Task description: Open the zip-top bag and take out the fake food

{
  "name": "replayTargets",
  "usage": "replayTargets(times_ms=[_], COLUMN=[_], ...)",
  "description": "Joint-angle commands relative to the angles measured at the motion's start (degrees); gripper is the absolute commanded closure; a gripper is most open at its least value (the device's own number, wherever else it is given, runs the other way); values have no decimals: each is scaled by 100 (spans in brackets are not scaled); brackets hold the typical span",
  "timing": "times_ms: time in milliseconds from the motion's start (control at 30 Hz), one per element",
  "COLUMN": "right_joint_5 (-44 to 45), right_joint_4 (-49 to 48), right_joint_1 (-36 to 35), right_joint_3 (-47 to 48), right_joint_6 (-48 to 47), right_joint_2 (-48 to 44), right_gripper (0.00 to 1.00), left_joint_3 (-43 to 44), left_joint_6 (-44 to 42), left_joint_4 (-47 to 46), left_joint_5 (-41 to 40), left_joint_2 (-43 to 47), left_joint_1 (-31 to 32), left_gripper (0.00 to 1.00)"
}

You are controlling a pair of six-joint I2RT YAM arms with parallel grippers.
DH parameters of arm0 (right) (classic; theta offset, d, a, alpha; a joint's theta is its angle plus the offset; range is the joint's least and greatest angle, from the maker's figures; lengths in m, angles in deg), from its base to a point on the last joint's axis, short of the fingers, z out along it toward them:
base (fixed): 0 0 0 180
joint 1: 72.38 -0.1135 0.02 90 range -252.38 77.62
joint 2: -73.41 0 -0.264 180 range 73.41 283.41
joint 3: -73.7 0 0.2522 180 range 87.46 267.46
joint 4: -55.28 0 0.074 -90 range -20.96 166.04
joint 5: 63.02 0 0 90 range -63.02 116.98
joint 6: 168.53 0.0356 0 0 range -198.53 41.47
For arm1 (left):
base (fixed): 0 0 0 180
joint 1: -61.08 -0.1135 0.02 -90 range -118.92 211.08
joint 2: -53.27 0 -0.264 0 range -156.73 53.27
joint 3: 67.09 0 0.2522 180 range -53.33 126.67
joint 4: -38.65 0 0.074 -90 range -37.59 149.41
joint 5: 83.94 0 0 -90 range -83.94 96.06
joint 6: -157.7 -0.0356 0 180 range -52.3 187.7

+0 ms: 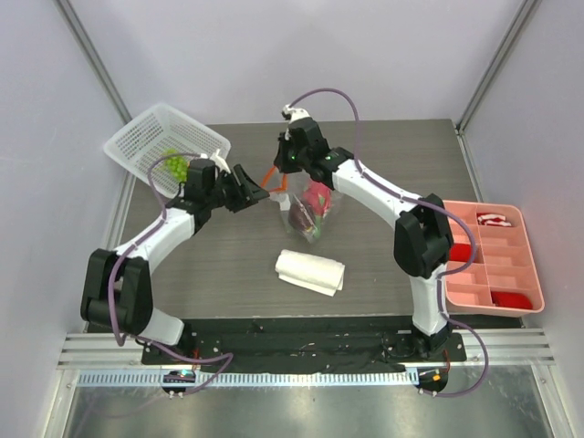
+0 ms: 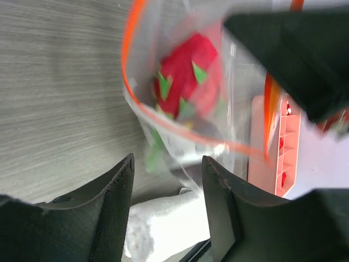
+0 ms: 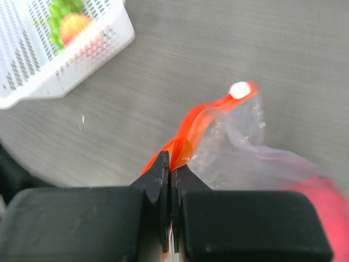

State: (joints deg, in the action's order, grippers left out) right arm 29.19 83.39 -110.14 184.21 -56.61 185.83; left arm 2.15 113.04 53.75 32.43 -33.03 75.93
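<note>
The zip-top bag (image 1: 306, 212) hangs over the table's middle, its orange-red zipper strip (image 3: 204, 117) pinched in my shut right gripper (image 3: 170, 164). The bag's mouth gapes toward the left wrist camera, ringed by the orange strip (image 2: 128, 49). Inside lie the fake food pieces: a red-pink dragon fruit (image 2: 185, 76) with green leaves, and a dark purple fruit (image 1: 299, 217). My left gripper (image 2: 168, 183) stands open just in front of the bag's mouth, nothing between its fingers. Green grapes (image 1: 173, 166) and a small orange (image 3: 75, 24) sit in the white basket.
A white mesh basket (image 1: 151, 137) is tipped at the back left. A folded white cloth (image 1: 310, 271) lies in front of the bag. A pink divided tray (image 1: 506, 265) with red items sits at the right edge.
</note>
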Motion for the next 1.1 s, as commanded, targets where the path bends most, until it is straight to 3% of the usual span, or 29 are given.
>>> replayTargets(times_ms=[0,233,433,533,733,833,933,1067], right_joint_5=[-441,-371,-275,-248,-319,-48,-55,15], right_joint_4=[323,-46,-336,-319,-319,-257,-179,-47], right_joint_1=[-12,-12,-12,-4,-21,-4,23,32], right_joint_3=[1294,443,46,2,-349,-568,-683,-745], right_joint_6=[-653,-285,417,769,1061,815,560,270], right_joint_2=[429,0,-203,-186,-343,-528,-634,-651], right_gripper=[99,99,99,99,99,99,99,99], left_joint_3=[-537,-1540,-1453,-1409,-724,-635,-1107,-1784], left_joint_6=[194,554,1309,1784,2198,1919,1471,715], left_joint_4=[-460,-810,-2320,-3262,-3850,-3520,-3177,-1747], left_joint_5=[-430,-1046,-511,-405,-387,-536,-632,-1098], left_joint_2=[648,773,-481,-930,-1784,-1803,-1225,330], left_joint_1=[-17,210,912,1089,1151,1292,1327,1354], left_gripper=[51,79,84,83,83,79,70,60])
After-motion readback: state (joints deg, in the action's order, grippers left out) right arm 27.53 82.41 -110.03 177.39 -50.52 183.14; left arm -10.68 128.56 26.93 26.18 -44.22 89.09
